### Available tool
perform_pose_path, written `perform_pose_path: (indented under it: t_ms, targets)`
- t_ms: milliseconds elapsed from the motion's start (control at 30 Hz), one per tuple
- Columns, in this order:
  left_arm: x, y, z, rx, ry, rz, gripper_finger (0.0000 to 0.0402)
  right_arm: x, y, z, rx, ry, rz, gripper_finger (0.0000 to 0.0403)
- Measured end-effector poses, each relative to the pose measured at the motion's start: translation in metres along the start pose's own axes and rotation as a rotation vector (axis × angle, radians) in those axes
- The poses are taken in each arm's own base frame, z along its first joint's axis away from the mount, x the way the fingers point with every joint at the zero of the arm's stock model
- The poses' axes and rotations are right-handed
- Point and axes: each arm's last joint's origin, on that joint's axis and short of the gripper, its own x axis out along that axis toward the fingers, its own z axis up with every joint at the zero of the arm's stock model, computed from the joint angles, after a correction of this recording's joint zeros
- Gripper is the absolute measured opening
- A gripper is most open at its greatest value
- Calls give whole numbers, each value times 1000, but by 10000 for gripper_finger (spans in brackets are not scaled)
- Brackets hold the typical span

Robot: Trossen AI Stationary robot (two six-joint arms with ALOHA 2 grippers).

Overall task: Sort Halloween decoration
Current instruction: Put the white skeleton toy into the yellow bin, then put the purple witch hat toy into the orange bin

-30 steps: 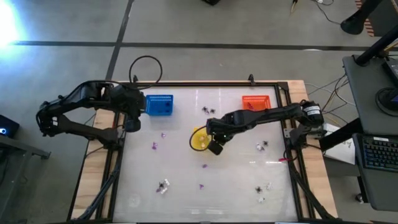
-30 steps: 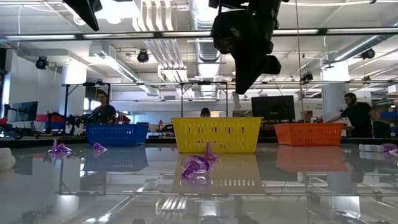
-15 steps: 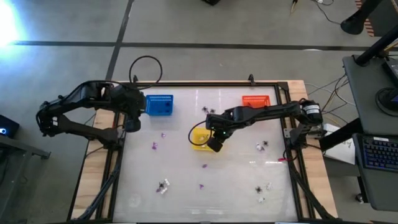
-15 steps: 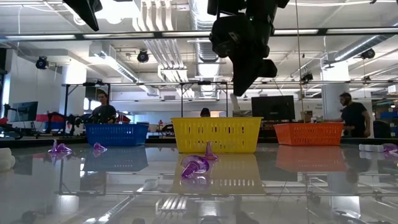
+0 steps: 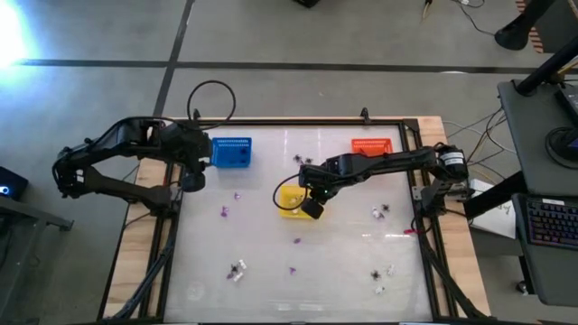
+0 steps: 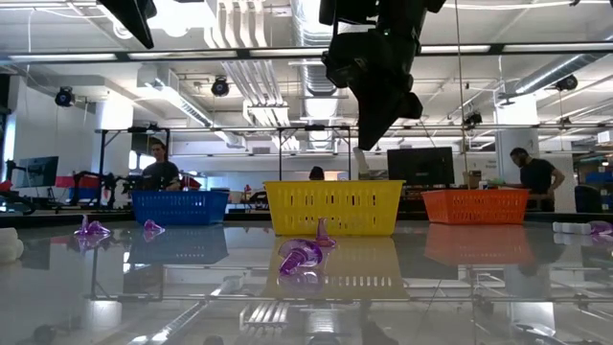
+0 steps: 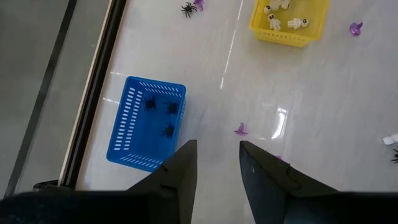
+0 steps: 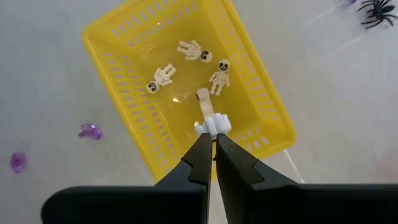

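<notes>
Around me on the white table (image 5: 343, 262) sit three small mesh baskets: a blue basket (image 5: 231, 152) at the far left, an orange basket (image 5: 371, 147) at the far right, and a yellow basket (image 5: 291, 202) in the middle. My right gripper (image 8: 212, 144) hangs right above the yellow basket. Nothing stands between it and the basket. My fingers are pinched tight on a little white skeleton (image 8: 210, 117), which dangles from their tips over the basket's near edge.

Three more cream skeletons (image 8: 189, 63) lie flat inside the yellow basket, arms and legs spread out. Three black spiders (image 7: 160, 116) sit in the blue basket. A shiny purple trinket (image 6: 301, 255) lies on the table just in front of the yellow basket, and more purple bits (image 5: 228, 204) lie to its left. A black spider (image 8: 378, 12) rests on the table off to the side.

My left gripper (image 7: 216, 163) waits beside the blue basket, its fingers a little apart and holding nothing.
</notes>
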Motion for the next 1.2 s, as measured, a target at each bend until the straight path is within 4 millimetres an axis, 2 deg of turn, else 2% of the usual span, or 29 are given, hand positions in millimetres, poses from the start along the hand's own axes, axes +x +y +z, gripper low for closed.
perform_pose_path:
  t_ms: [400,667,933,1067,1200]
  targets:
    - [0,0,0,-10,0,-2,102,0,-4,3,-59,-31,-55,13]
    - [0,-1,-5,-137,52,-34,102,0,-11,6,-32,-36,-67,13]
    - [2,-7,-3,-267,84,-168,102,0,-13,7,-27,-49,-93,13]
    - [12,-16,-8,-286,137,-207,102,0,-12,7,-28,-49,-92,13]
    - [30,-33,-16,-303,224,-235,102,0,-13,7,-27,-50,-92,13]
